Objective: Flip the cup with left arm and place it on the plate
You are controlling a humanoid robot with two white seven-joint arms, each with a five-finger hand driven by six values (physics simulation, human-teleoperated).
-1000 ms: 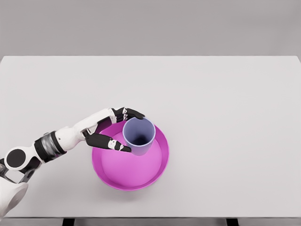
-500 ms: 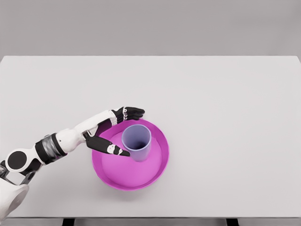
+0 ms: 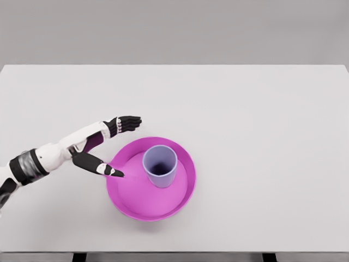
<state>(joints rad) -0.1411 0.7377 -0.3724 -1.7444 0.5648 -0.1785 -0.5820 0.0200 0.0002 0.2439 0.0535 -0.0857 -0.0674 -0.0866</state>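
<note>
White table point(image 3: 262, 136) fills my view, and on it, near the front edge, I see the magenta plate point(image 3: 131, 203). My left hand point(image 3: 101, 147) hovers just beside the plate's left rim, fingers spread wide and holding nothing, thumb tip over the rim. Smallest of all, the lilac cup point(image 3: 160, 165) stands mouth-up inside the plate, apart from the hand.

Left hand point(image 3: 101, 146) open (holds nothing), fingers point(image 3: 130, 122) spread, arm extended
</note>
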